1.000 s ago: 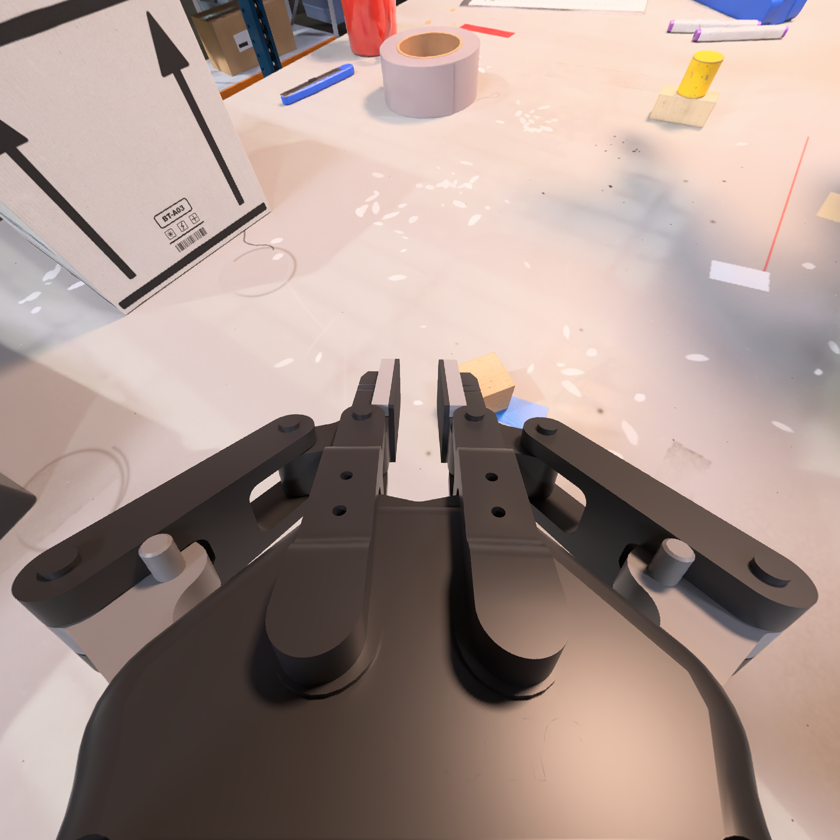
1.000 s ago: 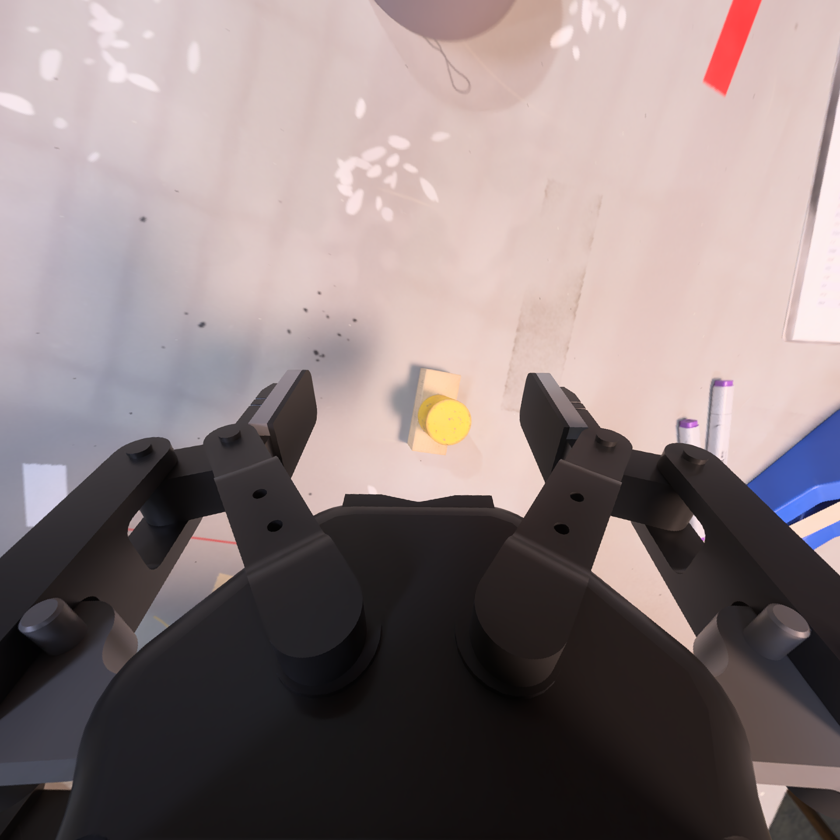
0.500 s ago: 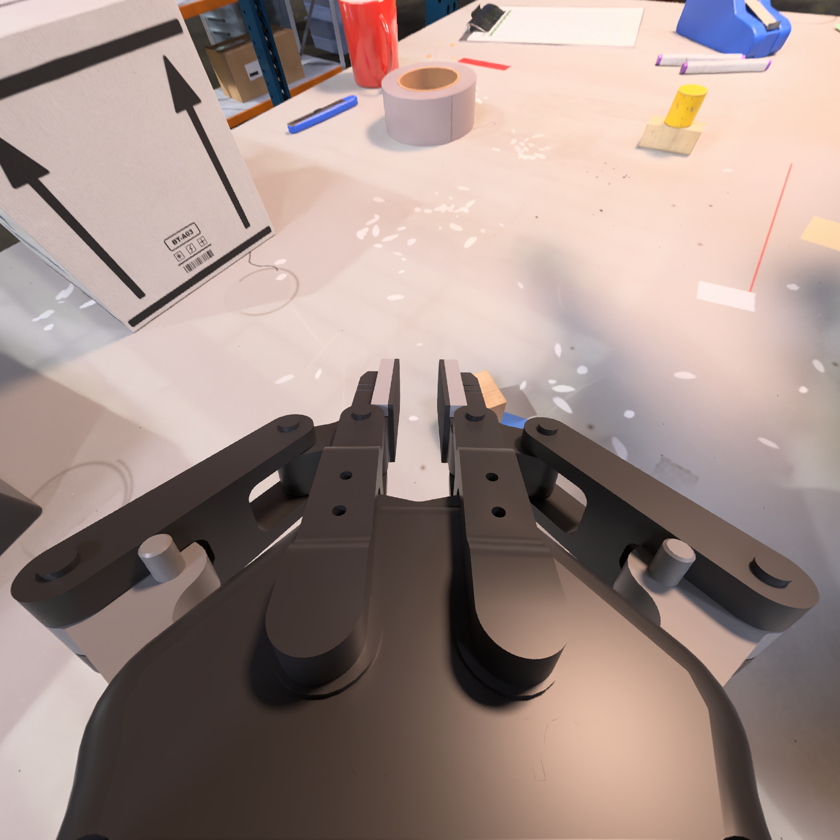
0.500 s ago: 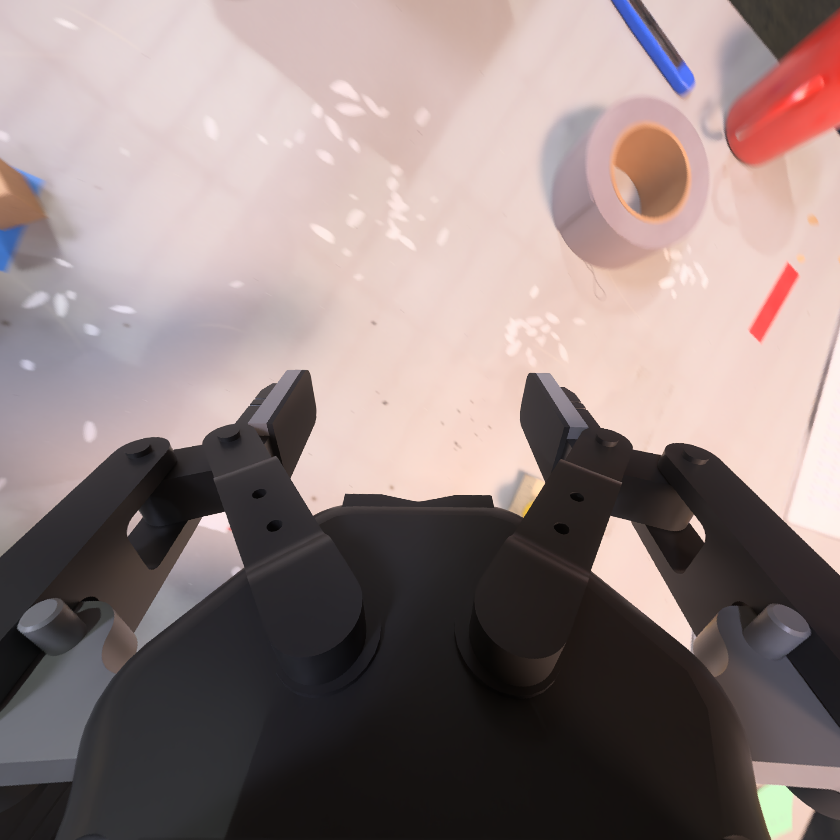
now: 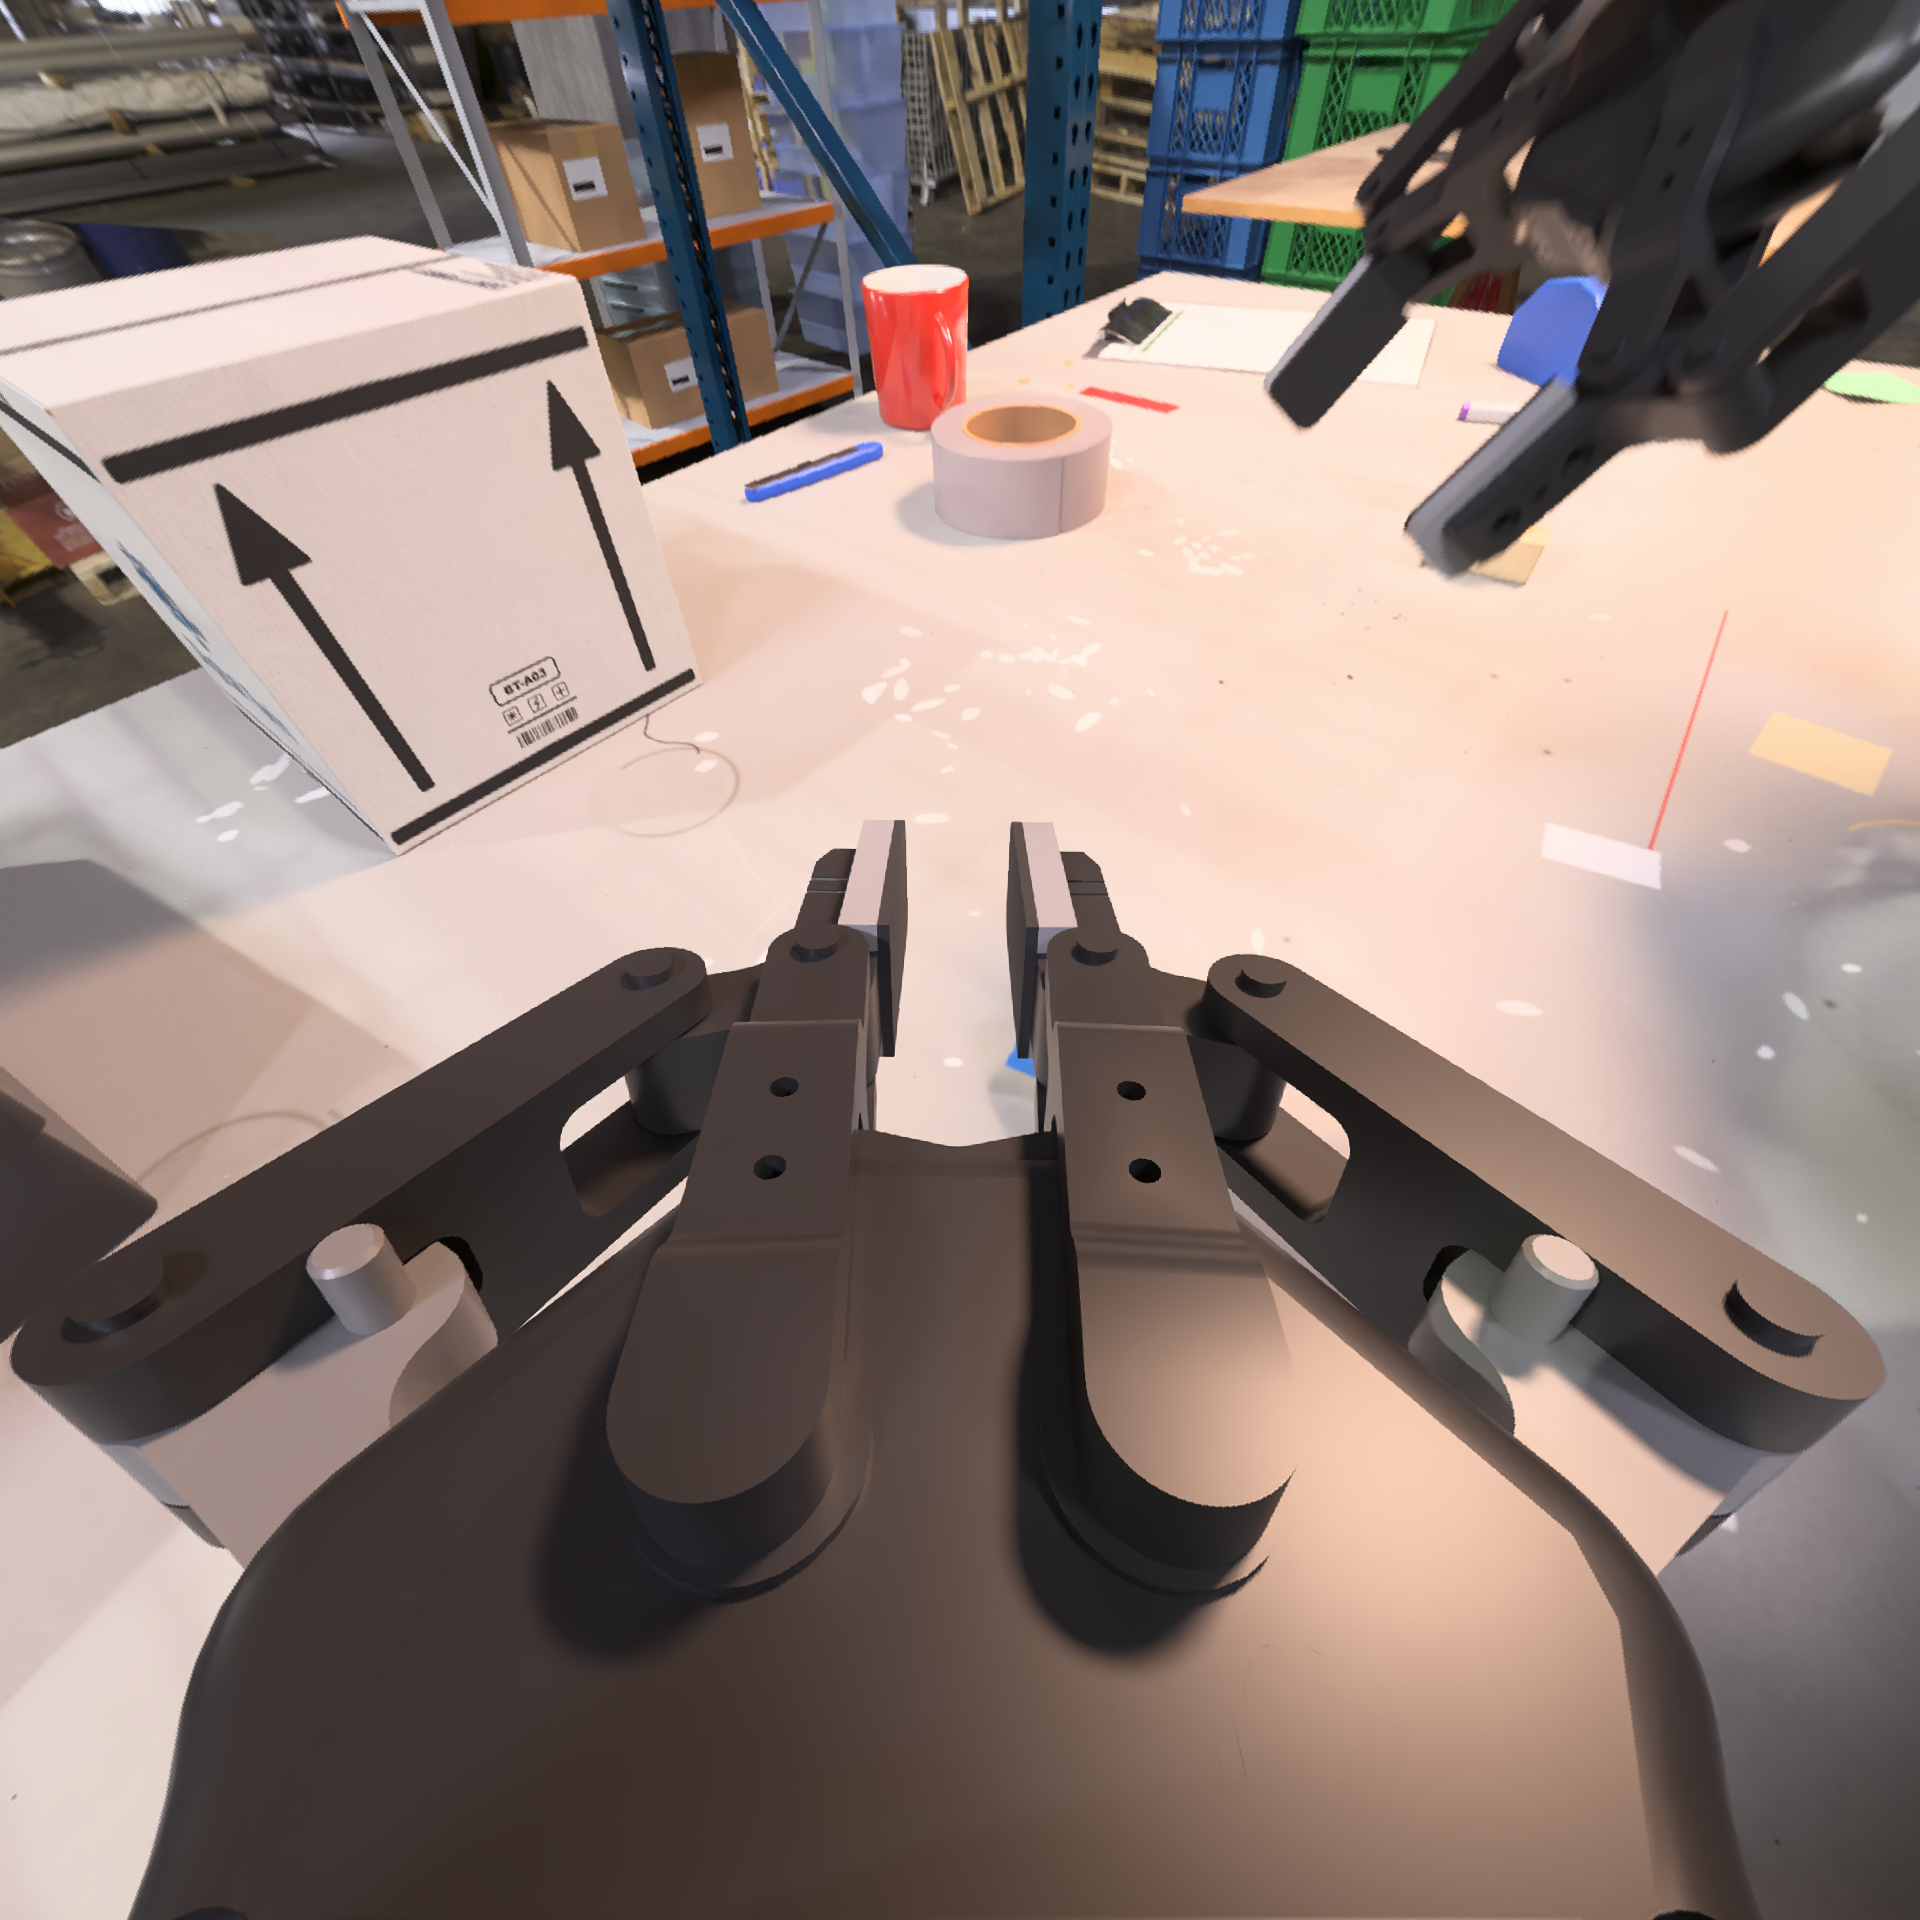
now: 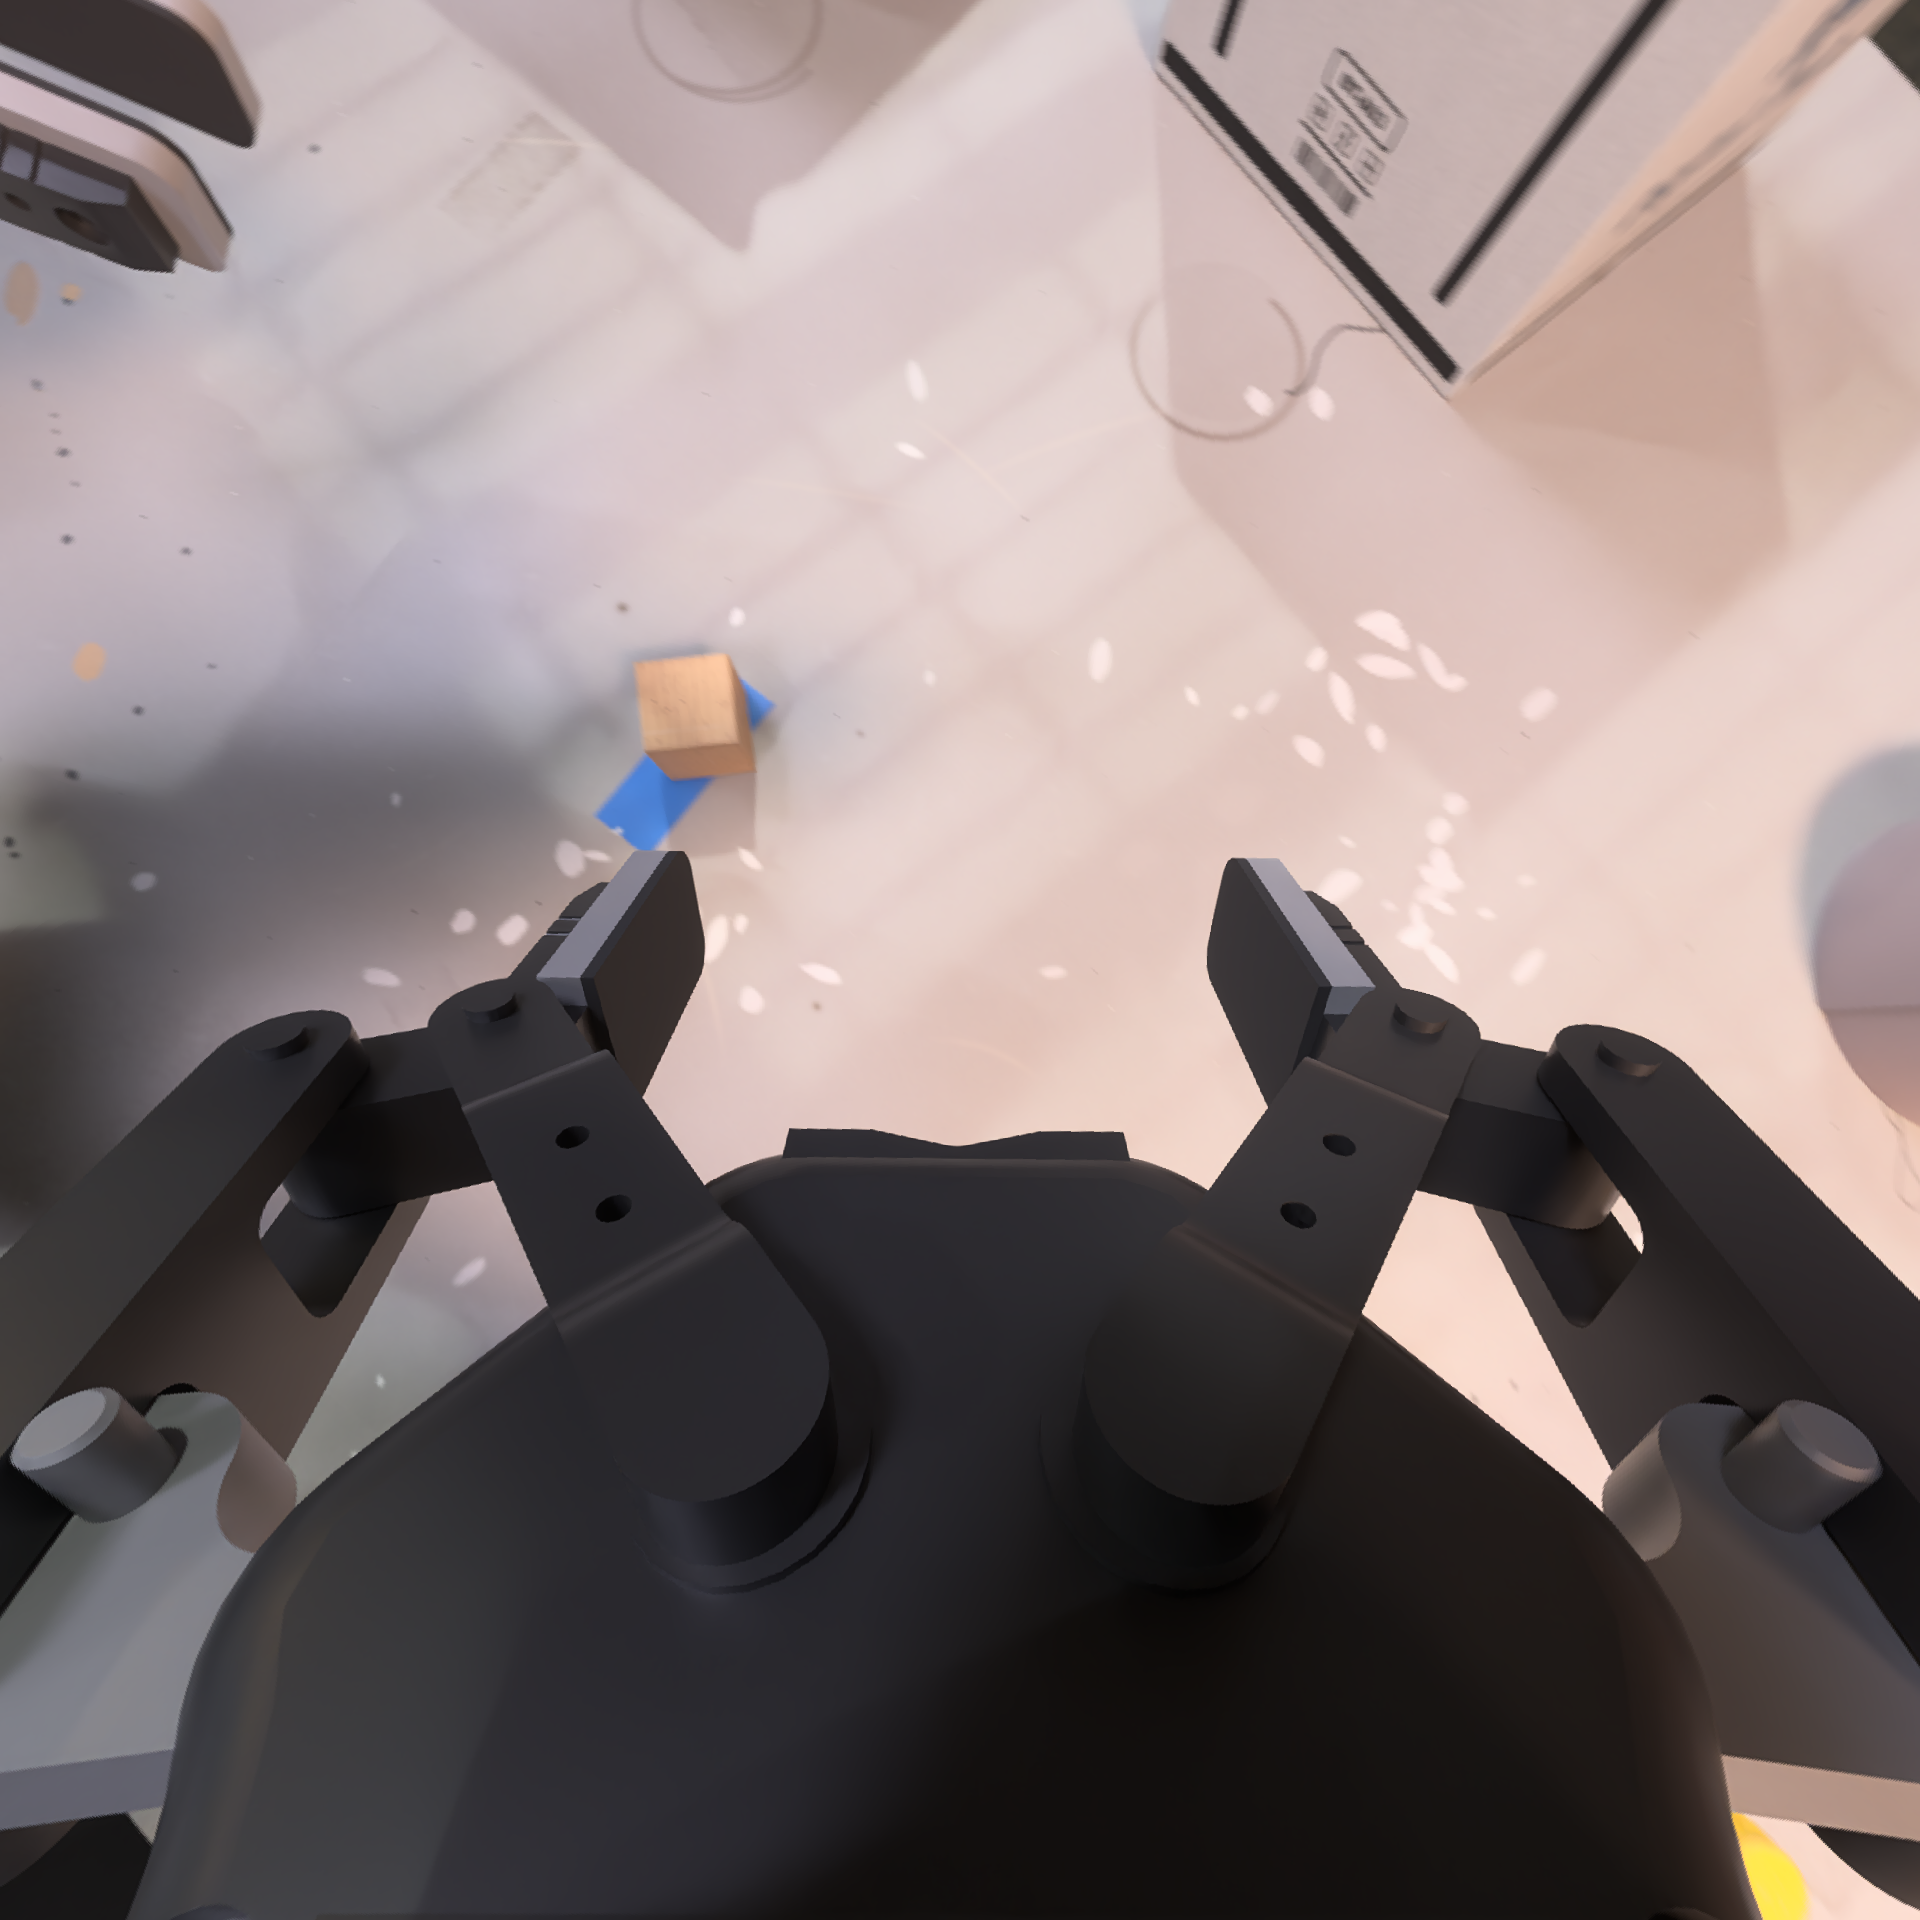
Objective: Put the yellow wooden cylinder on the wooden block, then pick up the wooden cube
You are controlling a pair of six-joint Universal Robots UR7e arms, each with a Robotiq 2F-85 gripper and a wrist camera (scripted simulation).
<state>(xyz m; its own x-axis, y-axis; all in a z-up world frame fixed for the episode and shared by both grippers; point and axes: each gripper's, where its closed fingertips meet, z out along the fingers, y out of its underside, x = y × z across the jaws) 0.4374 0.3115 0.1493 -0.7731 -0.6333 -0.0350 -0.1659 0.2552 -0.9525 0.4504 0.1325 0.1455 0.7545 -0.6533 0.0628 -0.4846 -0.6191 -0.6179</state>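
The wooden cube sits on a blue patch on the table. My right gripper is open and empty above the table, with the cube ahead of its left fingertip. It also shows in the left wrist view at the top right. A yellow edge of the cylinder shows under its body. A corner of the wooden block shows behind one of its fingers. My left gripper is nearly shut with a narrow gap and holds nothing. The cube is hidden behind it.
A large cardboard box stands at the left and shows in the right wrist view. A grey tape roll, a red mug, a blue pen and a clipboard lie at the back.
My right gripper has swung away from the cylinder on the block and now hangs near the cube. My left wrist view has tilted up and the cube has slipped behind the finger.
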